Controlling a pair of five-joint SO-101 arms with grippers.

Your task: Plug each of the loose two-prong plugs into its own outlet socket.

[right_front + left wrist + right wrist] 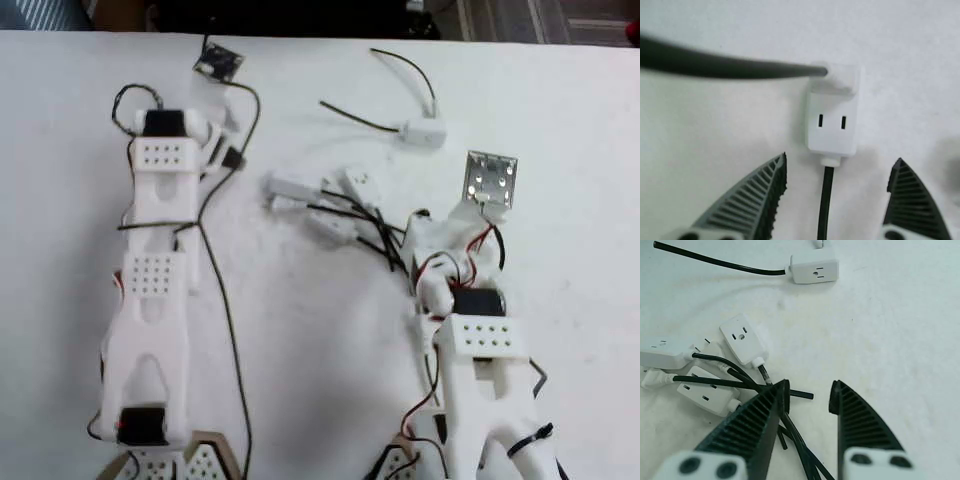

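Two white robot arms stand over a white surface (pixel 330 380) strewn with white sockets and black cords.

The left fingers (pixel 757 200) are spread wide and hold nothing. They hover on either side of a socket (pixel 831 122) that lies face up, its two slots empty. Its cord (pixel 825 200) runs out between the fingers. A second white piece (pixel 840 75), with its own cord, touches the socket's far end; I cannot tell whether it is a plug.

The right fingers (pixel 757 430) are partly open and hold nothing. They sit over tangled cords (pixel 790 435) just beside a cluster of sockets.

The lone socket apart from the cluster seems to have a plug in it already, so the task looks partly done, with more plugging left to do.

I count five sockets:
- one under the left fingers;
- three in the cluster: an upper socket (pixel 742 337), a lower socket (pixel 705 392) and an edge socket (pixel 662 352);
- a lone socket (pixel 814 267), well apart from the cluster.

A slim white end (pixel 652 377) at the cluster's edge may be a plug, but the plugs cannot be counted surely.

There is also one metal plate (pixel 492 178) near the right arm and one small black board (pixel 218 65) at the far edge.
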